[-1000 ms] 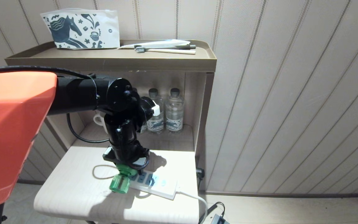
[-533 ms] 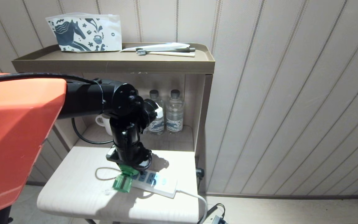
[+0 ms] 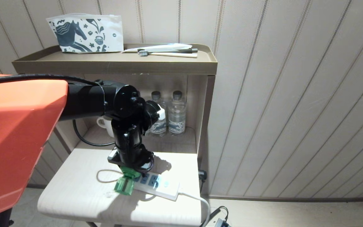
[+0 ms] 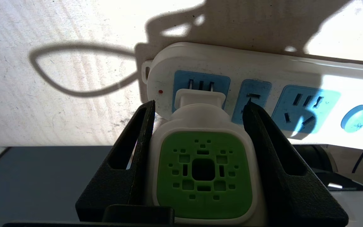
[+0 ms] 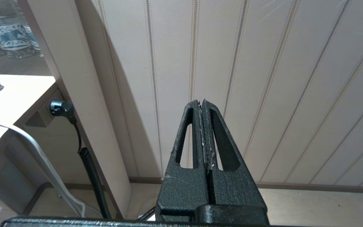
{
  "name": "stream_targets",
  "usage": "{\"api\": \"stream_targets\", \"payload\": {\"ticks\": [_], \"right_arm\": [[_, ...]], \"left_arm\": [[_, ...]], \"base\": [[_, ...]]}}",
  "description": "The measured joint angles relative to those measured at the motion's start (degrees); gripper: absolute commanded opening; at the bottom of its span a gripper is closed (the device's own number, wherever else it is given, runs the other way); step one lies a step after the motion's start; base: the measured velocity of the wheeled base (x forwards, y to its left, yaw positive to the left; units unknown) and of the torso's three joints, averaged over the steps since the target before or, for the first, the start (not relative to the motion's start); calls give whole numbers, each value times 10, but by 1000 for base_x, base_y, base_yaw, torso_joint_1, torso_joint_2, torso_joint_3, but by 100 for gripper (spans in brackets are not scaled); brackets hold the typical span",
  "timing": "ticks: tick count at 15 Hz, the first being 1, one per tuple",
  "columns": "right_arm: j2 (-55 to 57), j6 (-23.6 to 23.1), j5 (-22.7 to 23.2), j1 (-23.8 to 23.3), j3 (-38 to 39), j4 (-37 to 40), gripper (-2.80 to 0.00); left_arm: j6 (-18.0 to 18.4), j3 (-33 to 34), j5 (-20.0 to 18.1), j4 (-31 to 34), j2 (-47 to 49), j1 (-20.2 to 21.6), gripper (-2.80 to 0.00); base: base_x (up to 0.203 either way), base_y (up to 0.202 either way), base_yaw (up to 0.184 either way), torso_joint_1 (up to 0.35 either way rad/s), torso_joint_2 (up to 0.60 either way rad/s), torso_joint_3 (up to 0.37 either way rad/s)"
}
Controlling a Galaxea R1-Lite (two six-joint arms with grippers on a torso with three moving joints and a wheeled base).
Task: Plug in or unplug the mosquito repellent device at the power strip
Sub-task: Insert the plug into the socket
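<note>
Since a second ago the whole head view has shifted, so the camera moved; over the last half second nothing on the bench has changed place, and the left hand (image 3: pixel 128 171) still grips the mosquito repellent device (image 3: pixel 124 186) at the power strip (image 3: pixel 165 189).

From the head, the black left arm hides the device's head, leaving only its green bottle visible at the strip's left end. The left wrist view shows what is hidden there: the left hand (image 4: pixel 200 107) is part open, its two fingers (image 4: pixel 137 138) pressed against the sides of the device's white head (image 4: pixel 203 171), and the plug prongs are at the leftmost blue socket panel of the power strip (image 4: pixel 263 69), with bare metal showing between plug and socket. The blue button (image 4: pixel 355 118) sits at the strip's far end.

The right wrist view alone shows the right hand (image 5: pixel 202 105), fingers pressed together, holding nothing, pointed at the panelled wall (image 5: pixel 263 63) beside the cabinet.

On the shelf behind the bench (image 3: pixel 74 195) stand a white mug (image 3: pixel 105 123), partly blocked by the arm, and three water bottles (image 3: pixel 176 113). On top lie a horse-print pouch (image 3: pixel 85 33) and toothbrushes (image 3: pixel 169 52).
</note>
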Motion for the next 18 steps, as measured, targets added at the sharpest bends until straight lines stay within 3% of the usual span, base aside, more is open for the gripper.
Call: {"api": "stream_targets", "payload": {"ticks": [13, 18], "right_arm": [[0, 0, 0, 0, 0, 0, -280], [0, 0, 0, 0, 0, 0, -280]], "left_arm": [[-3, 12, -2, 83, -62, -2, -280], [-16, 14, -6, 78, -66, -4, -280]], "base": [[0, 0, 0, 0, 0, 0], [0, 0, 0, 0, 0, 0]]}}
